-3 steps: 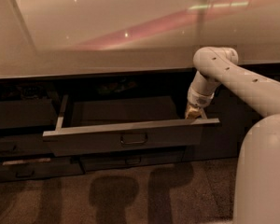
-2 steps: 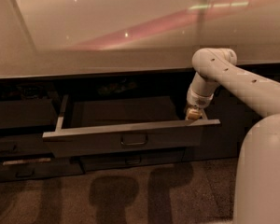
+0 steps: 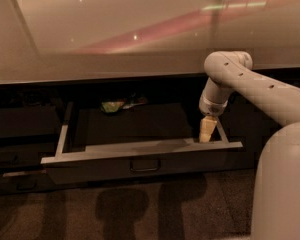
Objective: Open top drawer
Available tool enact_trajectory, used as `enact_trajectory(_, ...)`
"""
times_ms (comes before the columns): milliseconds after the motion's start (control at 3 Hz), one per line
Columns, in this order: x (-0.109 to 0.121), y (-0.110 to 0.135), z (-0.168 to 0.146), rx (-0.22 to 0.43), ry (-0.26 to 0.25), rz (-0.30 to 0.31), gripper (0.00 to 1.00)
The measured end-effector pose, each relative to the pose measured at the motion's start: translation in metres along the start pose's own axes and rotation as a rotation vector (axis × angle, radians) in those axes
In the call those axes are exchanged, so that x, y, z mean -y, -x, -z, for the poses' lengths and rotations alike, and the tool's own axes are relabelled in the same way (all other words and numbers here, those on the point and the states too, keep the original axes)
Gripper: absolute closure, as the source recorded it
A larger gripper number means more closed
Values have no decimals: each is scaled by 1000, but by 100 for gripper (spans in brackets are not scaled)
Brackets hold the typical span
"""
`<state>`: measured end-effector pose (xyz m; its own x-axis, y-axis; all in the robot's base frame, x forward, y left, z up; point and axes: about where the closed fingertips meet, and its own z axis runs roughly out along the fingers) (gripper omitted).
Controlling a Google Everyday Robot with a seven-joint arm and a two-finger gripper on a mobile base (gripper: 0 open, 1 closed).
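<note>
- The top drawer (image 3: 90,168) has slid farther out from under the countertop (image 3: 115,34) than it stood a second ago. Its front now sits lower in my view, toward six o'clock, and more of the dark inside shows behind it.
- The gripper (image 3: 207,130) has hardly moved. It hangs at about four o'clock from the middle of the scene, dipped inside the drawer just behind the front panel, at the right-hand end.
- I cannot tell whether the gripper is clenched or released. It seems to be hooked behind the front panel, not on the small loop handle (image 3: 145,165), which sits untouched at the centre of the front, off at the gripper's eight o'clock.
- The arm (image 3: 250,81) bends down from a joint at two o'clock, and its elbow has hardly shifted. The push looks to come mostly from the gripper's end.
- With the drawer this far out, a greenish packet (image 3: 112,105) shows at the back, near eleven o'clock from the handle.
- The drawer fronts of the left stack (image 3: 20,126), at nine o'clock, look shut.
- To my eye the job is all but done: the drawer stands well open, its light side rails bare on both sides.
- What remains is likely only lifting the gripper clear without dragging the front askew.
</note>
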<state>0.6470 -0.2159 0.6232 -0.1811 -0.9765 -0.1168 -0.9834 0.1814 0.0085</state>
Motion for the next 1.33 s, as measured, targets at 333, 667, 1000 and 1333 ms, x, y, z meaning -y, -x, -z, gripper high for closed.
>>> enact_trajectory(333,-1,0,0,0,0,0,0)
enact_trajectory(667,-11,-4,-9,-24,10,-11,0)
enact_trajectory(1000,-11,-1,-9,-24,10,-11,0)
enact_trajectory(1333,-18,-4,-15,-27,13,-26,0)
